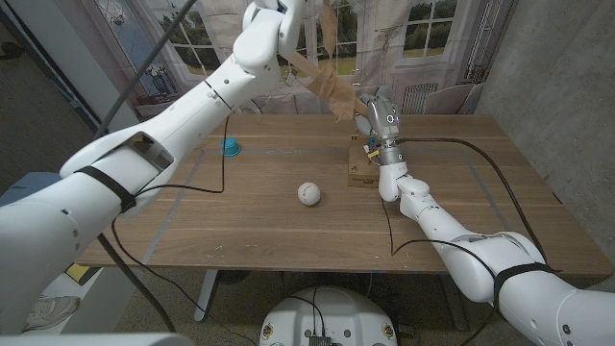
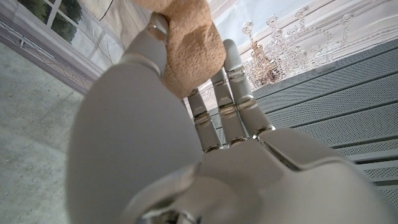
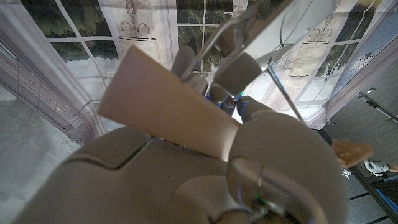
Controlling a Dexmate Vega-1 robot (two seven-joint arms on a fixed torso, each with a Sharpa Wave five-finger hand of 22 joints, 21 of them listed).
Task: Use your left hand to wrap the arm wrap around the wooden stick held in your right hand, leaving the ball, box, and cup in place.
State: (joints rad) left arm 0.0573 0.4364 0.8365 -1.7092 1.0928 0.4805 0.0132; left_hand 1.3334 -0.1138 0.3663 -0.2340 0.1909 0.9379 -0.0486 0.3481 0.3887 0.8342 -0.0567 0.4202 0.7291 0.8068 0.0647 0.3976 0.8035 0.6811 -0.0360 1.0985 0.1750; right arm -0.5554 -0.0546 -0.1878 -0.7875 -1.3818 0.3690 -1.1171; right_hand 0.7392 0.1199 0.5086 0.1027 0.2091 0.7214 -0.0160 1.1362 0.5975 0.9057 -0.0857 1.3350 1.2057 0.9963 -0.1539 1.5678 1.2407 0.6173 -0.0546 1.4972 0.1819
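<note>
Left hand (image 1: 272,21) up high, pinching tan arm wrap (image 1: 332,85); its tail hangs at wooden stick (image 3: 168,112), gripped in right hand (image 1: 382,130). Risk: pinch slips, wrap drops onto box (image 1: 361,163). Ball (image 1: 307,193), cup (image 1: 230,146) well apart, fine.

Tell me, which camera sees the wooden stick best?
The right wrist view: the wooden stick lies big and close across the right robot hand gripping it. In the head view that robot hand and the arm wrap mostly cover it. The left wrist view gives no stick.

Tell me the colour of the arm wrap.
Tan, a light brownish beige; the arm wrap shows best in the left wrist view.
</note>
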